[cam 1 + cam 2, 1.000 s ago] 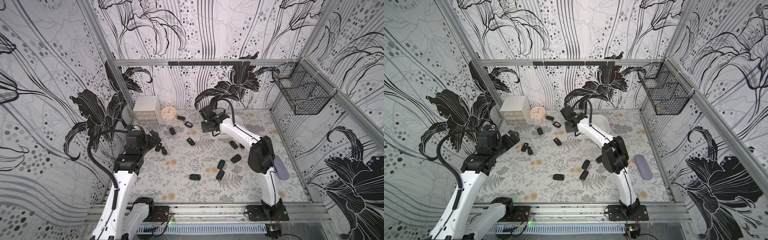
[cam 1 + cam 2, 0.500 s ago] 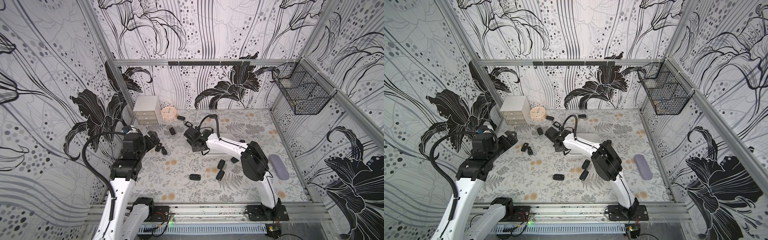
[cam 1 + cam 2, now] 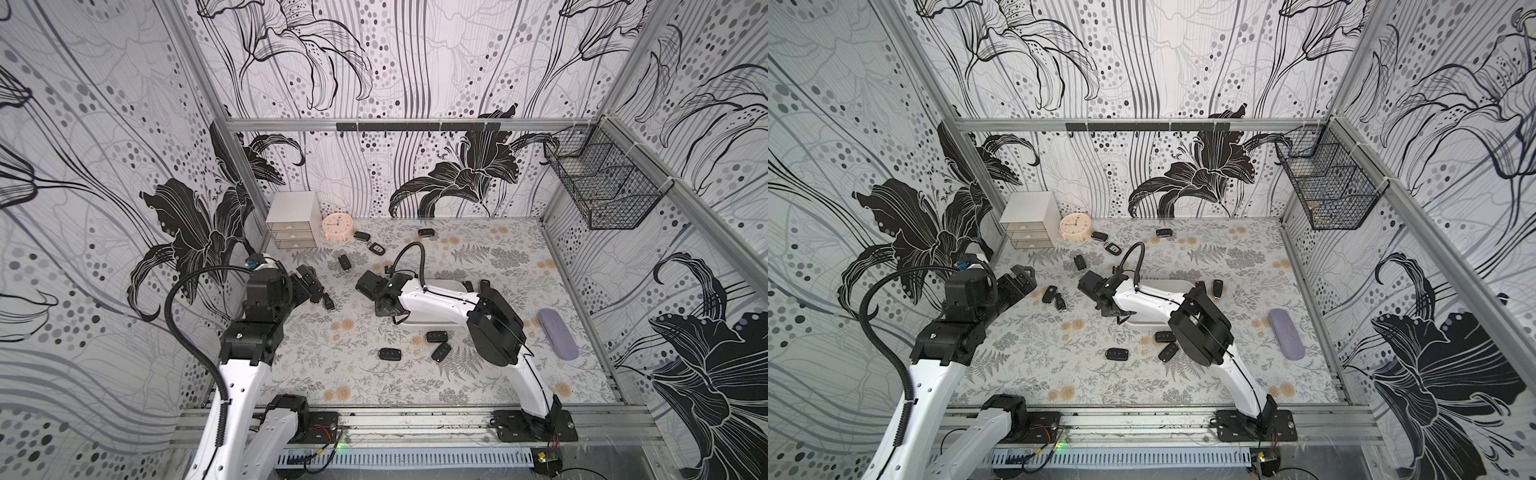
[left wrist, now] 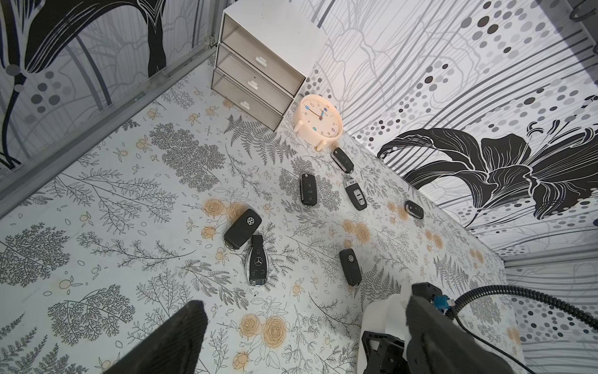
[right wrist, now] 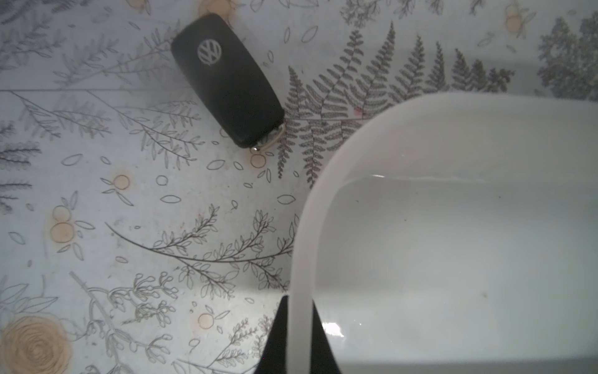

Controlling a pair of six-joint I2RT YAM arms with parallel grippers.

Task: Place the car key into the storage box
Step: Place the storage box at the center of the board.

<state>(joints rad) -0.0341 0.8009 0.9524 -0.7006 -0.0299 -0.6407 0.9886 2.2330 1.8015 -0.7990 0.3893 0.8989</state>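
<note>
With left tool (image 4: 305, 298) apart, right tool (image 5: 298, 302) clamps storage box (image 5: 302, 243) rim, long axis side-to-side.

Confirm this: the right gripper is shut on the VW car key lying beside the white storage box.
Wrong grip: the right gripper is shut on the rim of the storage box; the VW car key lies free beside the box, as the right wrist view shows.
</note>
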